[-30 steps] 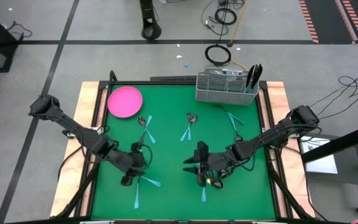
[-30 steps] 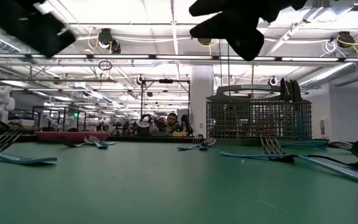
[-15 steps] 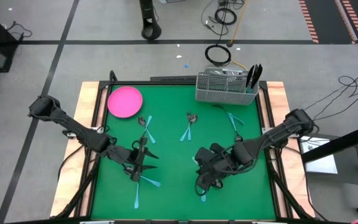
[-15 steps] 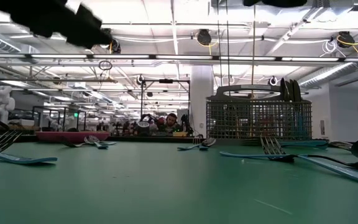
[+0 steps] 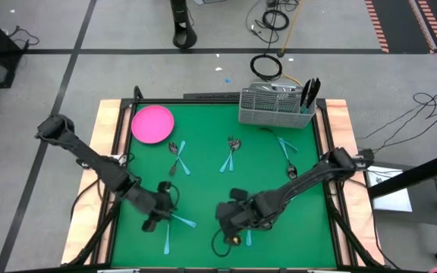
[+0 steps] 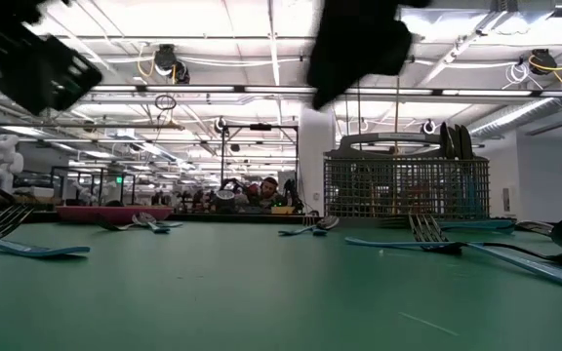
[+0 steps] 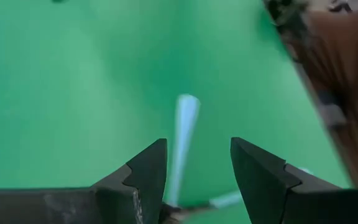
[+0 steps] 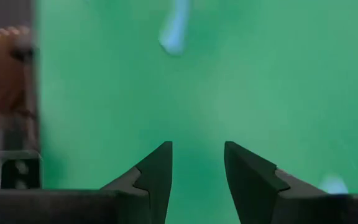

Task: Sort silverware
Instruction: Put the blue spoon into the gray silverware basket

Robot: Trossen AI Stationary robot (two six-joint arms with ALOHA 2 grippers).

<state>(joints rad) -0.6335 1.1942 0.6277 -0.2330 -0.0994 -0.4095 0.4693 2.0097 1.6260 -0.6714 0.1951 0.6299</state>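
Note:
Light-blue-handled silverware lies flat and scattered on the green mat: one pair (image 5: 177, 155), another pair (image 5: 231, 155), pieces near the right edge (image 5: 287, 152), and more near the front (image 5: 179, 221), (image 5: 247, 240). My left gripper (image 5: 152, 221) hovers open over the front left pieces; in its wrist view a blue handle (image 7: 185, 121) shows between its fingers (image 7: 197, 146). My right gripper (image 5: 226, 224) hovers open above the mat at front centre, with a blue handle (image 8: 174, 28) ahead of its fingers (image 8: 197, 146). Dark utensils stand in the wire caddy (image 5: 275, 106).
A round pink plate (image 5: 152, 123) sits at the far left corner, and the caddy stands at the far right edge. Wooden borders (image 5: 109, 136) frame the mat. In the low view forks (image 6: 18, 244), (image 6: 427, 234) lie flat, and both arms hang above.
My right gripper has turned and moved a little toward the table's near edge. My left gripper went a little toward the far edge and centre, turning, then came back toward the near left. No silverware has moved.

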